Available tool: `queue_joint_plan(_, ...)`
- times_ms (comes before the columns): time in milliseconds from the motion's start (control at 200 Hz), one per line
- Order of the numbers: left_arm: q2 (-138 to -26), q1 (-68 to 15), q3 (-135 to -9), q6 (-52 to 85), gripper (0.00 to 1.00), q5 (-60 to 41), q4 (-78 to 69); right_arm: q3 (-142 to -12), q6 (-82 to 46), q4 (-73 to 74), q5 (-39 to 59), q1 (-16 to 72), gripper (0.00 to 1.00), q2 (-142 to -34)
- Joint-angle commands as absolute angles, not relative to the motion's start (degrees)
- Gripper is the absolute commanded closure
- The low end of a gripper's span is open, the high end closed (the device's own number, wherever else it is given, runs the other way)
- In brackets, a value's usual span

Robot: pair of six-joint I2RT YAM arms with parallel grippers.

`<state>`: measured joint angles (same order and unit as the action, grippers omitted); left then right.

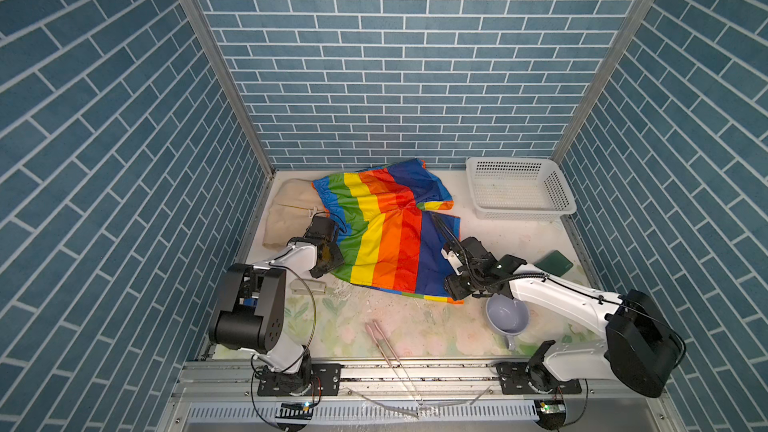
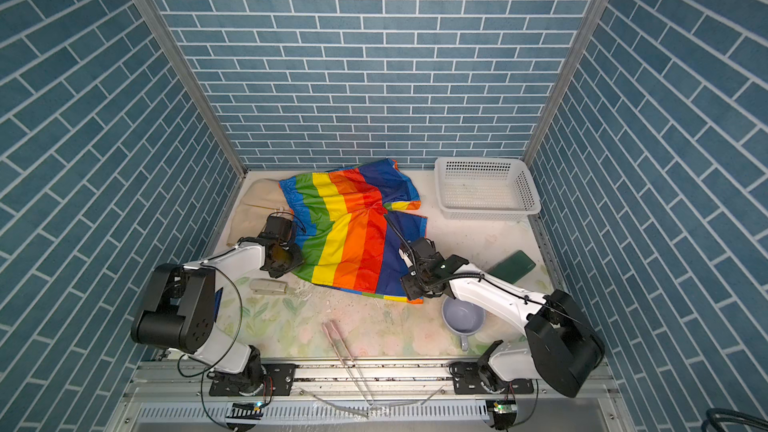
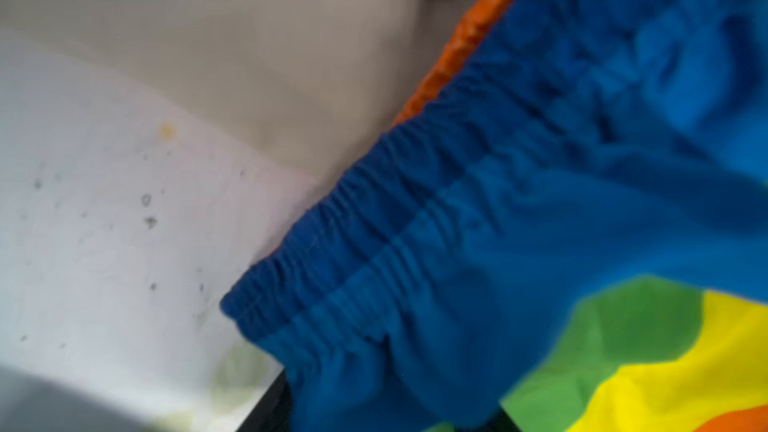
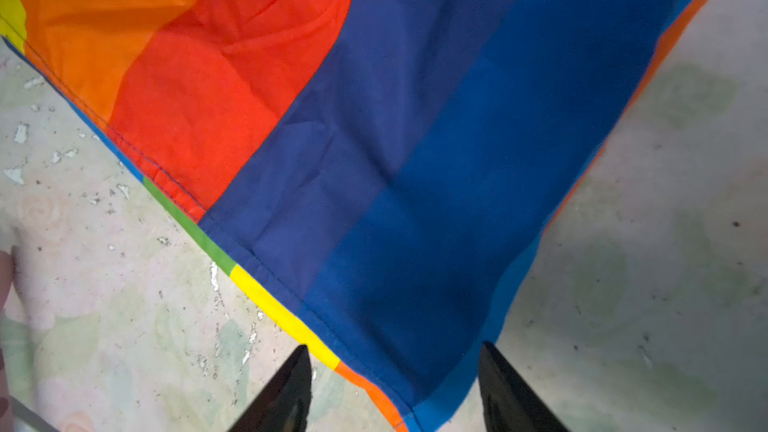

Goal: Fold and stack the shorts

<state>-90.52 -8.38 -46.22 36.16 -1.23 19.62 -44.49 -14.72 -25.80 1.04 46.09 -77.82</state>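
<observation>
My right gripper [image 4: 394,347] has its jaws spread, with a hem corner of the rainbow shorts [image 1: 382,234] lying in the gap. The left gripper [image 1: 320,224] sits at their blue waistband, its jaws part open. The shorts lie flat beside the basket [image 1: 528,214], waistband away from it, one leg pointing at it, the other splayed off, overlapping the beige shorts [image 1: 286,209] farther from the basket.

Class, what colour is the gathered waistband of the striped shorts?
Blue. The waistband of the striped shorts shows best in the left wrist view.
</observation>
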Motion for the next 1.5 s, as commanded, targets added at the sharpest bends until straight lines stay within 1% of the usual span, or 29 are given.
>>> queue_joint_plan(0,-93.84,-8.00,-45.58,35.93,0.48,-2.49,19.04,-44.95,-15.34,-29.61,0.13,48.24,0.36,-79.75)
queue_joint_plan(65,-94.29,-7.91,-45.53,36.08,0.53,-2.89,18.64,-45.22,-16.52,-31.16,-1.63,49.31,0.36,-80.27)
queue_joint_plan(180,-94.22,-7.75,-45.46,35.96,0.56,-2.64,18.30,-44.64,-19.90,-32.58,-2.27,49.58,0.36,-80.95)
queue_joint_plan(450,-93.21,-7.51,-44.92,35.84,0.57,-2.81,18.74,-41.24,-26.02,-27.66,1.49,49.58,0.36,-81.04)
queue_joint_plan(565,-92.74,-7.47,-44.29,35.90,0.57,-3.59,18.38,-40.11,-27.52,-24.79,3.74,49.70,0.38,-81.64)
queue_joint_plan(625,-92.56,-7.47,-44.10,35.95,0.57,-3.50,18.28,-39.65,-28.01,-23.07,4.65,49.68,0.45,-81.89)
queue_joint_plan(645,-92.58,-7.53,-44.11,35.95,0.58,-3.49,18.36,-39.56,-28.12,-22.66,4.69,49.71,0.48,-81.91)
queue_joint_plan(665,-92.62,-7.47,-44.17,36.01,0.60,-3.64,18.46,-39.60,-28.09,-22.39,4.73,49.66,0.54,-81.89)
queue_joint_plan(695,-92.61,-7.47,-44.14,36.02,0.64,-3.96,18.62,-39.58,-28.12,-22.24,6.22,49.67,0.68,-81.63)
queue_joint_plan(750,-92.08,-7.47,-44.21,36.01,0.75,-4.76,19.04,-39.63,-28.30,-22.29,5.92,49.72,0.91,-80.16)
queue_joint_plan(780,-91.45,-7.51,-44.20,35.95,0.81,-4.92,19.43,-39.55,-28.30,-22.45,5.39,49.71,1.00,-78.77)
queue_joint_plan(850,-89.37,-7.47,-44.12,35.89,0.94,-4.59,20.74,-39.68,-27.83,-23.44,2.73,49.71,1.00,-74.19)
queue_joint_plan(895,-87.63,-7.47,-44.18,35.93,1.00,-4.47,22.05,-40.20,-27.00,-24.99,0.56,49.71,1.00,-70.77)
queue_joint_plan(1075,-77.05,-7.54,-45.96,35.79,1.00,-3.88,29.74,-45.11,-23.57,-32.49,-9.90,49.64,1.00,-56.94)
queue_joint_plan(1170,-70.86,-7.56,-50.10,35.60,1.00,-3.32,35.44,-48.73,-21.27,-34.88,-14.95,49.63,1.00,-51.90)
queue_joint_plan(1285,-66.30,-7.73,-60.20,34.87,1.00,-2.24,42.47,-54.22,-18.33,-35.54,-23.15,49.56,1.00,-48.73)
queue_joint_plan(1405,-65.93,-7.88,-73.80,34.36,1.00,-2.40,49.05,-59.82,-14.97,-34.18,-32.31,49.59,1.00,-48.17)
queue_joint_plan(1490,-66.02,-7.99,-81.15,34.47,1.00,-3.65,52.63,-63.03,-13.47,-32.81,-36.83,49.63,1.00,-47.82)
